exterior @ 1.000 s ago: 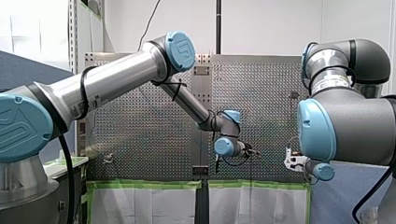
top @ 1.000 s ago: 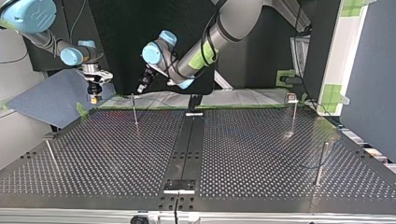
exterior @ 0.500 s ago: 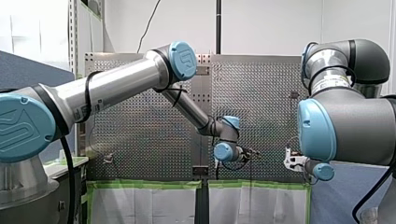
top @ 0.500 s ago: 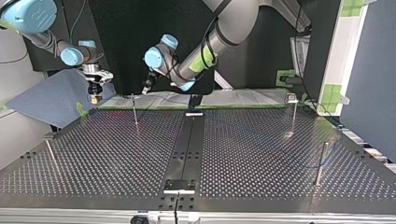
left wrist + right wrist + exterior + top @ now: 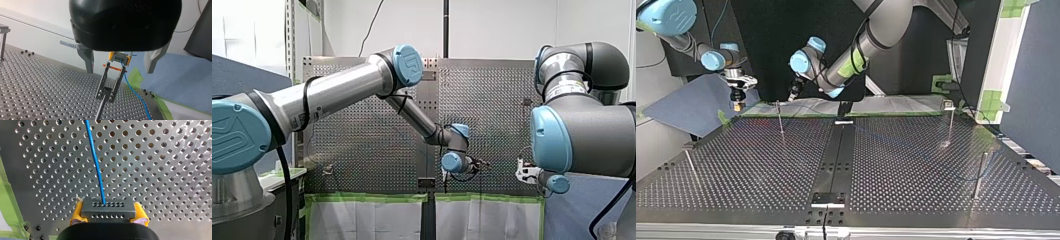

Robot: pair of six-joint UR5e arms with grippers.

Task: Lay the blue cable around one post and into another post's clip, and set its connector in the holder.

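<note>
**A:** Where is the blue cable, and what has hold of it?

**B:** My right gripper [image 5: 109, 218] is clenched on the cable's connector [image 5: 108, 207], a dark block squeezed between yellow pads [image 5: 77, 216]. The blue cable [image 5: 96, 162] runs from the block's face out over the perforated table [image 5: 170, 157]. Seen from the left wrist, the connector hangs just beyond the clip post [image 5: 107, 86], about level with its forked top. The cable drops close past one prong to the table.

**A:** And the other arm?

**B:** My left gripper [image 5: 118, 72] hovers just short of the clip post, its metal fingers [image 5: 87, 60] spread wide and grasping nothing. I judge the connector is held up so the cable hangs clear, and the left gripper is lining up to take the cable near the post.

**A:** What can't you make out?

**B:** Whether the cable sits between the prongs or only beside them. A thin orange strip [image 5: 113, 67] crosses the prongs, and its purpose is unclear. The cable's far end is cut off, and I can't tell which fixture is the holder.
</note>
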